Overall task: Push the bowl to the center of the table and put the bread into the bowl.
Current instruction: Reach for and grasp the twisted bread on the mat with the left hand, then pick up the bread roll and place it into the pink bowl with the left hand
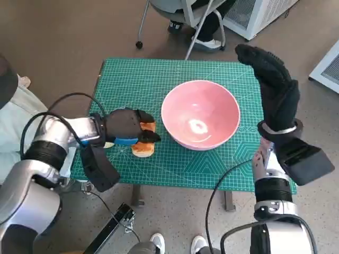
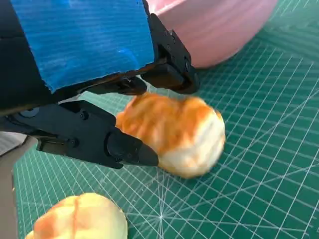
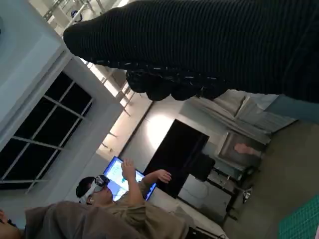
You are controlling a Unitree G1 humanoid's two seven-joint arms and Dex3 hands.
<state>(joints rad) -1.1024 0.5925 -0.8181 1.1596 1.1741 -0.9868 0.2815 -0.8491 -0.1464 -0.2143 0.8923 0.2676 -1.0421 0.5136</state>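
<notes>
**Left hand is open at the bread beside the pink bowl**

The pink bowl (image 1: pixel 200 114) sits on the green mat (image 1: pixel 132 74), a little right of the middle of the head view. It is the right way up.

The left hand (image 1: pixel 123 127) is in the left middle of the head view, just beside the bowl. Its fingers (image 2: pixel 107 142) are open around a piece of bread (image 2: pixel 174 132). In the left wrist view the bread is golden on top and pale below, and it lies between the open fingers. The bread looks to be at or just above the mat; I cannot tell which.

A 2nd bread (image 2: pixel 79 219) lies on the mat in the lower left corner of the left wrist view, near the first one.

The right hand (image 1: pixel 275 90) is raised at the right side of the head view, next to the bowl but not touching it. Its fingers are straight and it holds nothing.

A person (image 3: pixel 114 199) shows in the lower left of the right wrist view, with hands raised.
</notes>
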